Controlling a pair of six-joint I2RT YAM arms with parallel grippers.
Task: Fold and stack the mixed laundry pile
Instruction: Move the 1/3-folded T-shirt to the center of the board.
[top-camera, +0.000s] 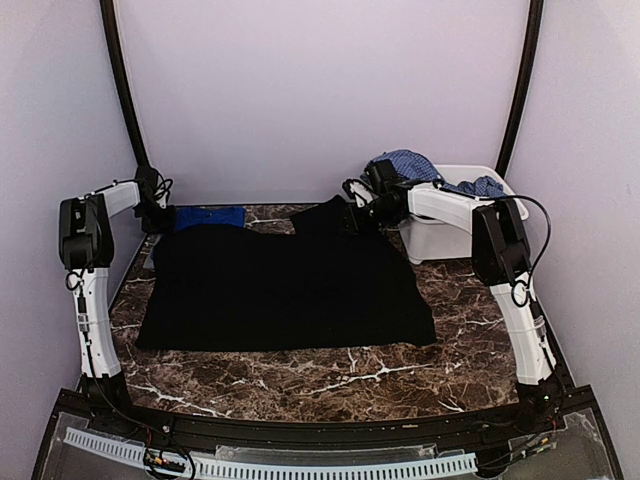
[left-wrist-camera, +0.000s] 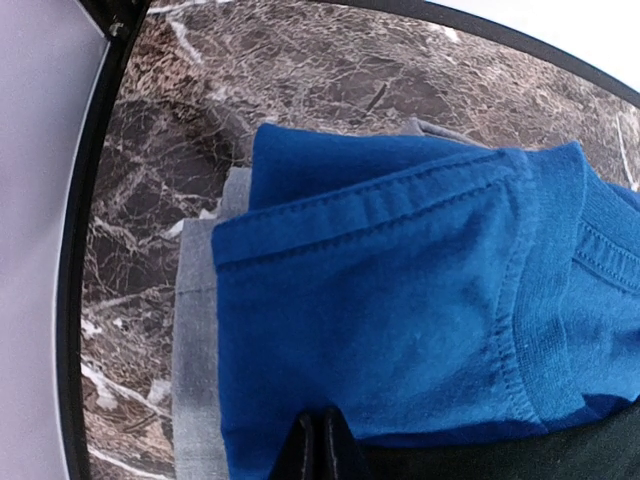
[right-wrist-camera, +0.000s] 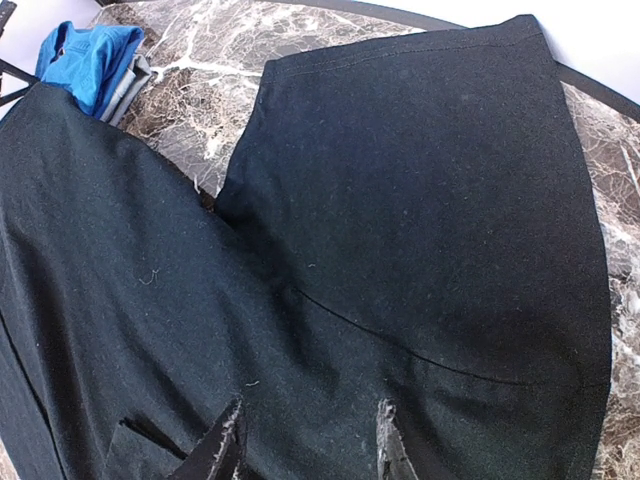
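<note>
Seemingly touching black garment (top-camera: 285, 290), closed left gripper (left-wrist-camera: 322, 452) sits beside blue tee (left-wrist-camera: 400, 300)

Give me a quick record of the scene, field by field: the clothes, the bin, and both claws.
Black garment: spread flat across the marble table
Royal-blue tee: folded at the far left, on a grey piece
Blue checked shirt: draped over the white bin, far right
Left claw: shut, at the tee's near edge; grip on cloth unclear
Right claw: open, over the black garment's sleeve
</note>
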